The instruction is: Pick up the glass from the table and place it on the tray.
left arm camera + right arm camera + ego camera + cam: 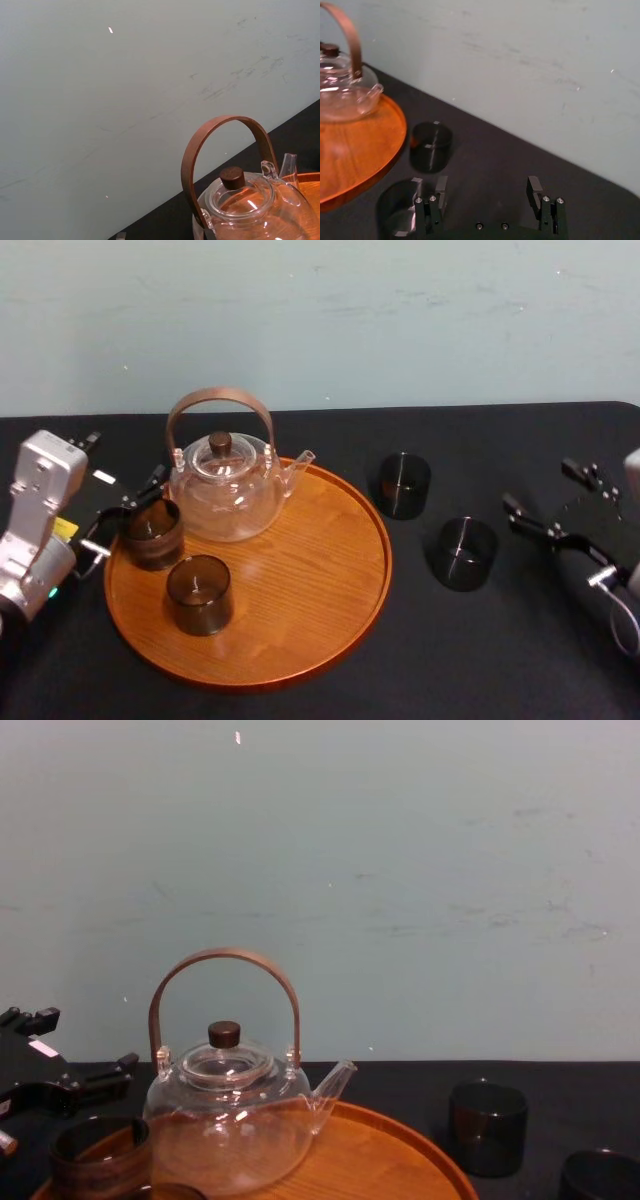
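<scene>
Head view: the right gripper (538,485) hangs over the table (520,660), jaws wide apart and empty. The glass (465,553) stands on the cloth at its 8 o'clock, with a second tumbler (404,485) at the glass's 11 o'clock. The tray (360,570) lies to the glass's 9 o'clock. The left gripper (125,520) sits at the tray's 9 o'clock edge beside a third tumbler (153,533); it does not grip it.

Left wrist view: the teapot (255,205) sits close, on the tray.

Right wrist view: the glass lies just outside one finger, not between the jaws. The right gripper should shift sideways until the glass is centred, and close only then.

Chest view: the tray's bare floor lies at the teapot's 4 o'clock. The carry should probably clear the low rim and set down away from the spout.
</scene>
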Action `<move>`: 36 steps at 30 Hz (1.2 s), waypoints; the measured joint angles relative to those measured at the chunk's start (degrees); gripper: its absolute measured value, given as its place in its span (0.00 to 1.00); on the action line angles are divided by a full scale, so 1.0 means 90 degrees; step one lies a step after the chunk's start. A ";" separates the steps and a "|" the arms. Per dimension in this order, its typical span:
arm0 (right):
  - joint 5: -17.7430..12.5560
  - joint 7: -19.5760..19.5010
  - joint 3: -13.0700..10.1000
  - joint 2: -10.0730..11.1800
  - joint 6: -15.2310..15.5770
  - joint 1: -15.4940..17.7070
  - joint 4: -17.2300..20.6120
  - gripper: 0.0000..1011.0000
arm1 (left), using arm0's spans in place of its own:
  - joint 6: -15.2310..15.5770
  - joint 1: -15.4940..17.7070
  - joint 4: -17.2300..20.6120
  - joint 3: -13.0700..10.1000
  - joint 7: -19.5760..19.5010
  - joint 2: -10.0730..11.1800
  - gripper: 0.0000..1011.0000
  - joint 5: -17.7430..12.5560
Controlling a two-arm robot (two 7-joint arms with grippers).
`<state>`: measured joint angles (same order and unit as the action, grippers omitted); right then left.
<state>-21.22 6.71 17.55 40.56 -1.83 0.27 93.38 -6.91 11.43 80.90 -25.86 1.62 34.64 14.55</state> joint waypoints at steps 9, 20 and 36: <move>-0.0227 0.0310 -0.0251 0.0236 0.0246 0.0599 0.0399 0.99 | 0.0000 0.0000 0.0000 0.0000 0.0000 0.0000 0.99 0.0000; -0.0336 0.0815 -0.0345 0.0441 0.0589 0.0960 0.0610 0.99 | 0.0000 0.0000 0.0000 0.0000 0.0000 0.0000 0.99 0.0000; -0.0272 0.1286 -0.0312 0.0214 0.0926 0.0852 0.0520 0.99 | 0.0000 0.0000 0.0000 0.0000 0.0000 0.0000 0.99 0.0000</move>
<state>-23.67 18.29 14.75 42.49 6.51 7.93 98.07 -6.91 11.43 80.90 -25.86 1.62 34.65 14.55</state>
